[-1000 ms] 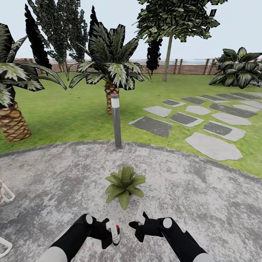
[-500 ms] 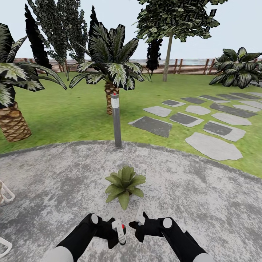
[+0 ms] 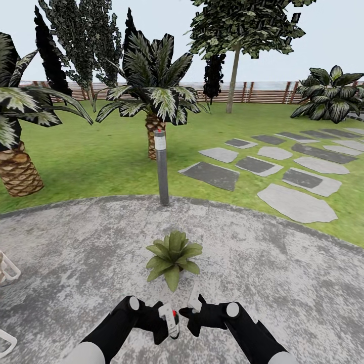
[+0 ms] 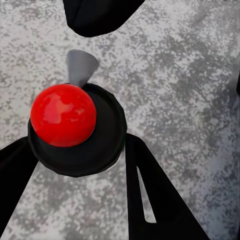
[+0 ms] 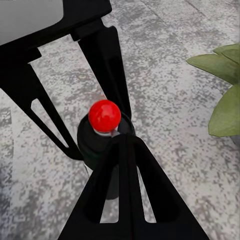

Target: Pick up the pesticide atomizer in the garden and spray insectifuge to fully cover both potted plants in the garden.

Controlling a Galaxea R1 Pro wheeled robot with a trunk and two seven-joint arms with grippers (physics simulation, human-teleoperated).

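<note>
The pesticide atomizer, a slim dark bottle with a white label and a red top, is held upright by my left gripper, which is shut on it low over the patio. From above, in the left wrist view, the atomizer sits between both black fingers. My right gripper is shut and empty, just right of the bottle and almost touching it. In its own view, the right gripper lies right in front of the atomizer. One potted plant stands on the stone just beyond both grippers, with its leaves nearby.
A grey bollard lamp stands at the far rim of the round stone patio. Beyond it are lawn, big palms, flat stepping stones to the right and a wooden fence. White chair parts show at the left edge.
My left gripper has carried the atomizer to the right, closing in on the right gripper. The right arm, the plant and the camera have stayed still.
</note>
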